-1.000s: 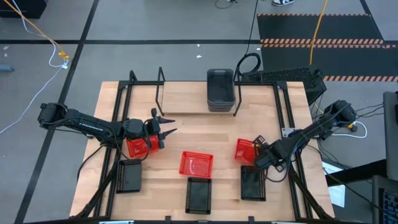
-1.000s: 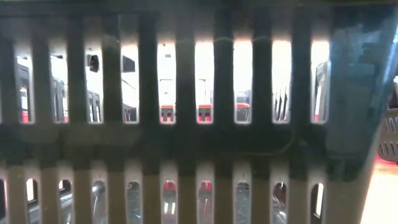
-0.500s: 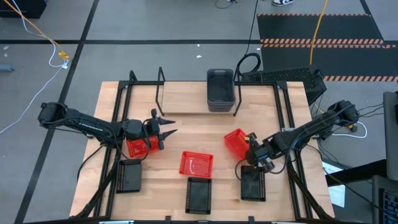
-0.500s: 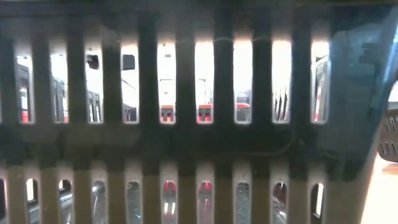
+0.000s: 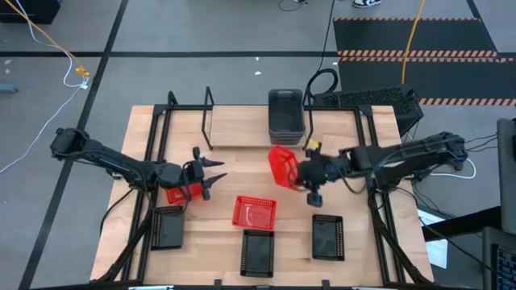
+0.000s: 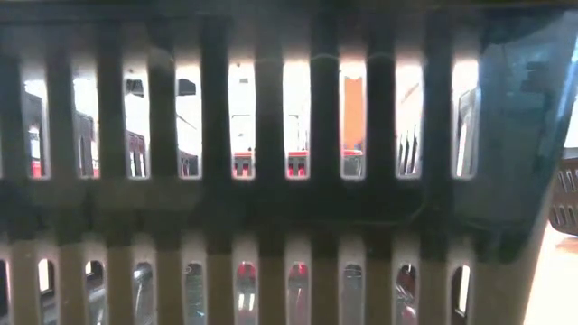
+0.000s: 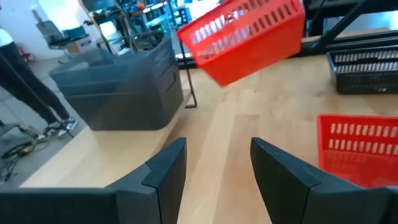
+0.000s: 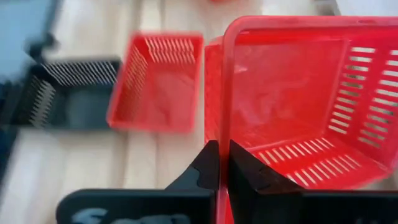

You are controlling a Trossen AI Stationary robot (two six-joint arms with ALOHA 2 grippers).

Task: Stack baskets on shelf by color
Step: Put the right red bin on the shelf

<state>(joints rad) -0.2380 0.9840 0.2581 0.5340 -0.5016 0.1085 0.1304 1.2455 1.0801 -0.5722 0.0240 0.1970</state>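
Observation:
My right gripper [image 5: 300, 171] is shut on a red basket [image 5: 282, 165], which hangs in the air in front of the shelf [image 5: 211, 121]. On the shelf's right end rests a stack of grey baskets [image 5: 286, 117]. A second red basket [image 5: 254, 212] lies mid-table. A third [image 5: 179, 193] sits under my left arm. My left gripper [image 5: 216, 169] hovers open and holds nothing. Three black baskets [image 5: 167, 228], [image 5: 257, 251], [image 5: 327, 238] stand in a row along the near edge. My right gripper pinches the rim of one side wall [image 8: 224, 134] of the red basket between its two fingers. The fingers come from the table's right, slanting down. The basket is lifted clear of the table and hangs tilted, its open top [image 8: 292, 106] turned toward the gripper.
Black frame rails [image 5: 153, 161], [image 5: 372, 161] run along both sides of the table. A slotted basket wall [image 6: 271, 181] fills the low view right in front of the camera. Bare wood lies on the shelf left of the grey stack.
My right gripper has risen and swung from the near right toward the table's middle and far edge, rolling as it went. The red basket came up with it, off the table, and now hangs tilted near the grey stack.

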